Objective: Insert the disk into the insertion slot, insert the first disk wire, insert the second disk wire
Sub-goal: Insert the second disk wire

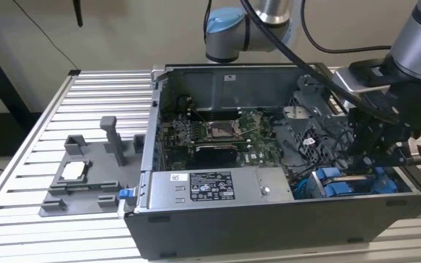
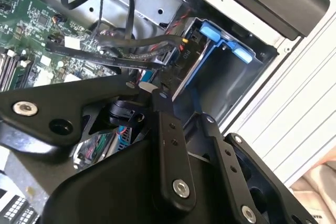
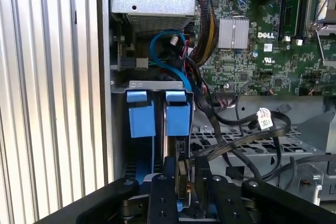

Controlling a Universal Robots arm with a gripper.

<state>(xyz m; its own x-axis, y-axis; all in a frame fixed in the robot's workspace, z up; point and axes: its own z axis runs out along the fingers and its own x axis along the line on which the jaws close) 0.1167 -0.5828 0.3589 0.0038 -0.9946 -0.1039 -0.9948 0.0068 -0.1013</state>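
While low over the drive bay, close to the case's front corner:

Jaws: narrowly parted, flanking a small dark connector; actual pinch on it not clear enough to call.
Gripper (image 3: 181,182): two black fingers (image 3: 161,198) pointed down at the bay, lined up with the blue carriers, probably so the plug can meet the drive's rear edge squarely.
Connector and wire: black wire (image 3: 247,140) curling away from the fingertips toward the motherboard; slack enough to reach the bay, judged the first disk wire in hand.
Disk (image 2: 191,59): already seated in the insertion slot, standing on edge, grey metal side and blue carrier frame visible in the second wrist view; insertion step judged done.
Blue carrier tabs (image 3: 178,114): two side by side at the top of the bay, left exposed for pulling drives out.
Blue data cable (image 3: 168,59): looping from the bay up past the power-supply box (image 1: 210,186).
Computer case (image 1: 284,224): lying open-side up on the slatted table (image 1: 35,159), giving the arm access from above.
Grey fixture (image 1: 86,181): on the table, right beside the case, on the exterior view's left.
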